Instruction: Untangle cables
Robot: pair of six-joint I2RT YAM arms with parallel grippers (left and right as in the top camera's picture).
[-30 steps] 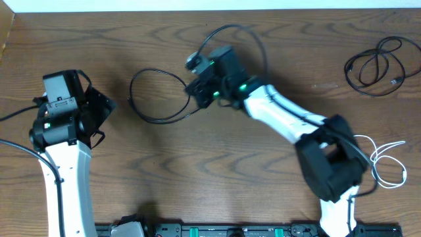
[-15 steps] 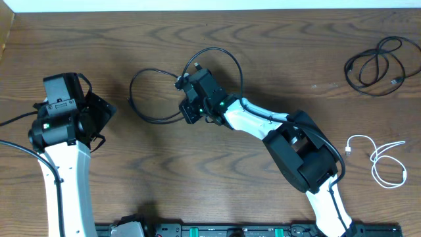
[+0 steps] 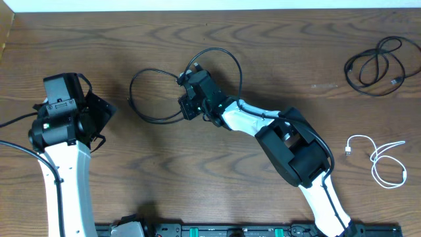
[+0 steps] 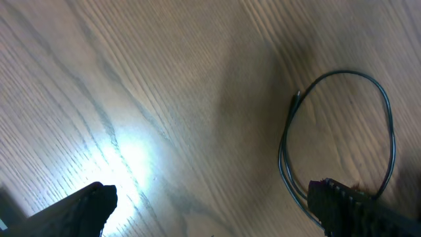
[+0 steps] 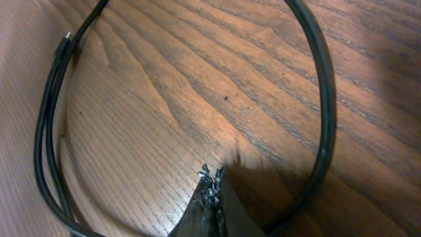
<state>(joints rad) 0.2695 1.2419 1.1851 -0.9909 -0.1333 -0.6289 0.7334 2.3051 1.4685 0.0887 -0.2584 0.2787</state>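
Overhead: the left gripper (image 3: 100, 122) stood at the left side of the table (image 3: 197, 191) with its fingers spread wide and nothing between them. The right arm reached across to the middle, and the right gripper (image 3: 187, 105) was closed down at the table top. One black cable (image 3: 131, 95) lay in a loose loop just to the left of those closed fingers, with the right arm's own cable arching above the gripper. It lay well apart from the left gripper's fingers. A second black cable (image 3: 368, 69) lay coiled at the far right corner, and a white cable (image 3: 385, 161) lay at the right edge, both well away from either gripper.

Left wrist: the two fingers (image 4: 82, 205) stood far apart at the bottom corners, over bare wood. The black cable (image 4: 392, 131) curved above the right-hand finger and passed behind it.

Right wrist: the fingers (image 5: 217, 207) were shut tip to tip, touching the wood. The black cable (image 5: 327, 112) ran around them on both sides rather than between them.
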